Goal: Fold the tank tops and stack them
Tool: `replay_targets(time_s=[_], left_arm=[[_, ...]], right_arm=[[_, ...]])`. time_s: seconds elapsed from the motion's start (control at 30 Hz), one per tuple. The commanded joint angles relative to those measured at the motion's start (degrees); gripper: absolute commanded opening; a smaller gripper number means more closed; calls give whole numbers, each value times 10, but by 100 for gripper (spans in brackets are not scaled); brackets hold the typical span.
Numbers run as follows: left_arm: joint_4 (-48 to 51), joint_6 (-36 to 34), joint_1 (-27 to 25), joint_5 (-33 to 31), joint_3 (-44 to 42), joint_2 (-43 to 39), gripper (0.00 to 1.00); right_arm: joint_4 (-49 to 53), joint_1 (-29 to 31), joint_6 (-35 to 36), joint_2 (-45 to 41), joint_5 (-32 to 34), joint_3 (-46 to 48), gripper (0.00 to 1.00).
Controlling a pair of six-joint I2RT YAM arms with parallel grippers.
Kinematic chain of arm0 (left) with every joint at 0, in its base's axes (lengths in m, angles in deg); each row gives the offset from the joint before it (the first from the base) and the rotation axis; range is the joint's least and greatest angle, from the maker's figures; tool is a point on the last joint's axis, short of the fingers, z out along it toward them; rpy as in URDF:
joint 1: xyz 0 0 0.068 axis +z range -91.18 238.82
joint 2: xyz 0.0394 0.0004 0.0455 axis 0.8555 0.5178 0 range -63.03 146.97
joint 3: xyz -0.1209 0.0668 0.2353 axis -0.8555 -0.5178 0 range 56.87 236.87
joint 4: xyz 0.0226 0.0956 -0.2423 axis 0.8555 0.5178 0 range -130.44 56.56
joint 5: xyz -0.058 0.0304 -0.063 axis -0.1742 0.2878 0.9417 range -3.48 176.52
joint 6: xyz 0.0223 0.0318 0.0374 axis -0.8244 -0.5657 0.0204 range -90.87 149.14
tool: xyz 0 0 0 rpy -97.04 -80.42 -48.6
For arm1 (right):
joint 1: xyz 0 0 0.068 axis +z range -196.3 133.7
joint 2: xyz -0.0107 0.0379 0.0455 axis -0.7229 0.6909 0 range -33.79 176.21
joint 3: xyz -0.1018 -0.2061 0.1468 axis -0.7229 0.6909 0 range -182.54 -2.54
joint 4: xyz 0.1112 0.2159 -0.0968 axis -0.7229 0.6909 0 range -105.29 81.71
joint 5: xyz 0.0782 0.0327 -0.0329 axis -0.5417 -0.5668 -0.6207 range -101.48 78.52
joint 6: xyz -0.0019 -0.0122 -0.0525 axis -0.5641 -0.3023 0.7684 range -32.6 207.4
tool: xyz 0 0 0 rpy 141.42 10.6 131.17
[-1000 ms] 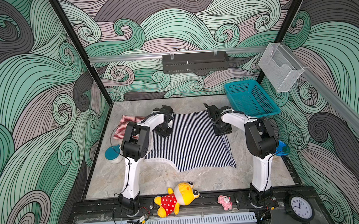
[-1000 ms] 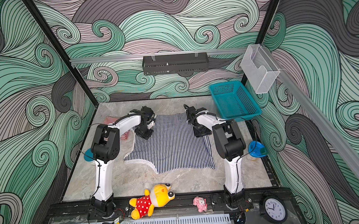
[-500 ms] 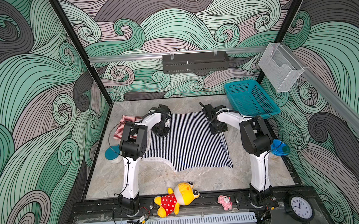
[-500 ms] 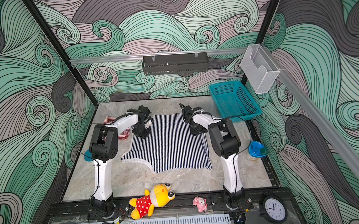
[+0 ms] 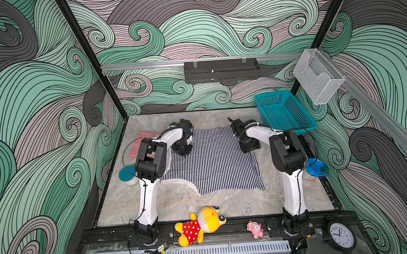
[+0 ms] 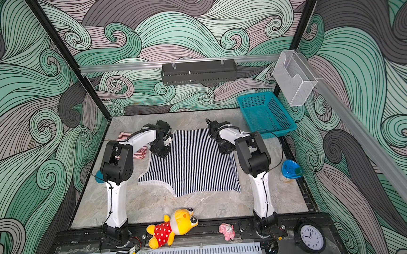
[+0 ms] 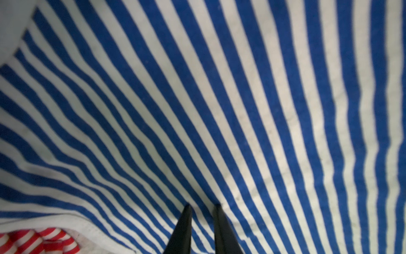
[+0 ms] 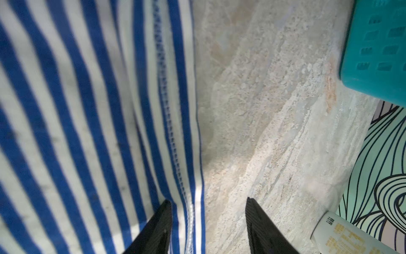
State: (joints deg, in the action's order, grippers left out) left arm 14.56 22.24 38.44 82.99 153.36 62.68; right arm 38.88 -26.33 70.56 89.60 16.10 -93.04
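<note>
navy-and-white tank top (image 5: 212, 161): spread flat at centre of table (image 5: 227, 202), hem toward 3 o'clock. red-and-white tank top (image 5: 141, 143): folded at 10 o'clock of it, touching its edge. left gripper (image 7: 202, 207): at the navy top's 11 o'clock corner, jaws nearly closed on a pinch of striped cloth. right gripper (image 8: 208, 202): at the 1 o'clock corner, jaws about half open, holding nothing; one finger (image 8: 158, 226) over the hem, the other over bare table. teal basket (image 5: 284, 112): at 2 o'clock.

The marble worktop (image 5: 252, 202) carries the navy-and-white tank top (image 5: 215, 163), spread flat; left of it lies the red-and-white tank top (image 5: 141, 143), folded.
</note>
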Motion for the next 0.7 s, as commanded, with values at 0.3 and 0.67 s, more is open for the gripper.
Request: replay_targets(time_s=[0.3, 0.67], left_arm=[[28, -5, -51, 40, -9, 18, 20], [23, -4, -56, -65, 8, -17, 24]], right_arm=[[25, -39, -29, -122, -39, 53, 55], [-100, -38, -144, -362, -365, 276, 56]])
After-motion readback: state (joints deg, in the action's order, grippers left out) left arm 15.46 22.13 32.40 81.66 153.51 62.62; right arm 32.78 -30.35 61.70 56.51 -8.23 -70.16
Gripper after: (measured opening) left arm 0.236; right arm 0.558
